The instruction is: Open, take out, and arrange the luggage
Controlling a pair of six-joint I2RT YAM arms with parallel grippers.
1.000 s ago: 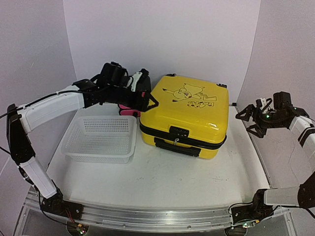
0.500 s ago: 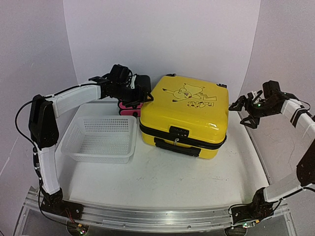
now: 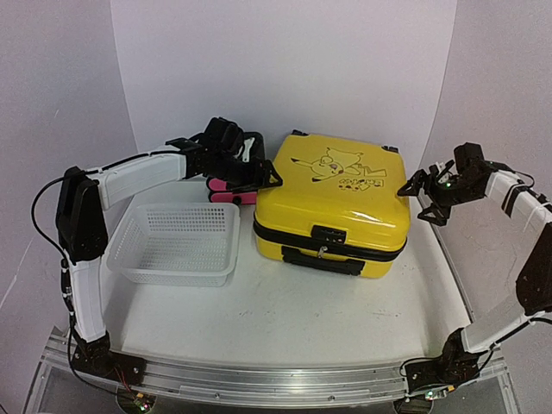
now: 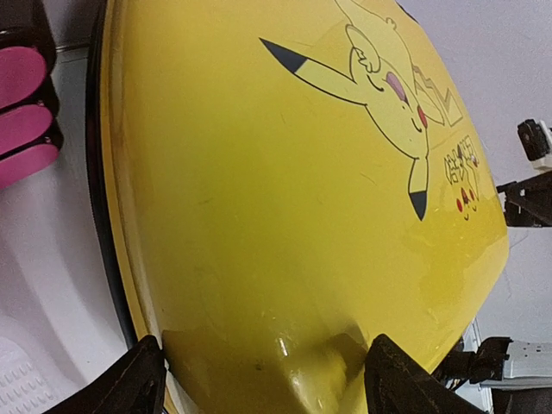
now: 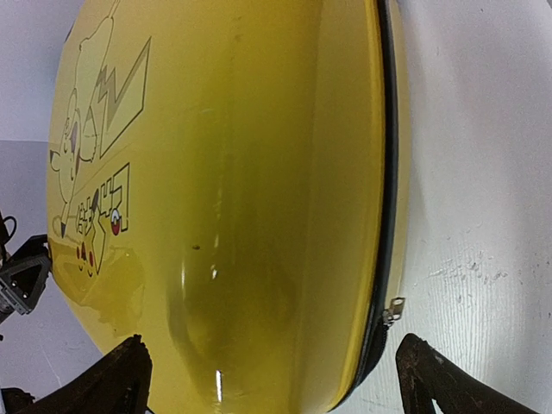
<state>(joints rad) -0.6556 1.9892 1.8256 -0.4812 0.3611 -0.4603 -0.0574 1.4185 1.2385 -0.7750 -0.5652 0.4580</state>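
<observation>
Left gripper (image 3: 263,181) spread wide, straddling luggage (image 3: 332,203) left lid corner; right gripper (image 3: 417,195) wide, just beside its right edge; luggage shut, contents hidden.

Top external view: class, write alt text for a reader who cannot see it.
A closed yellow suitcase with a cartoon drawing lies on a white table, the open left tool at its left edge and the open right tool by its right side. A white mesh basket sits to its left.
</observation>
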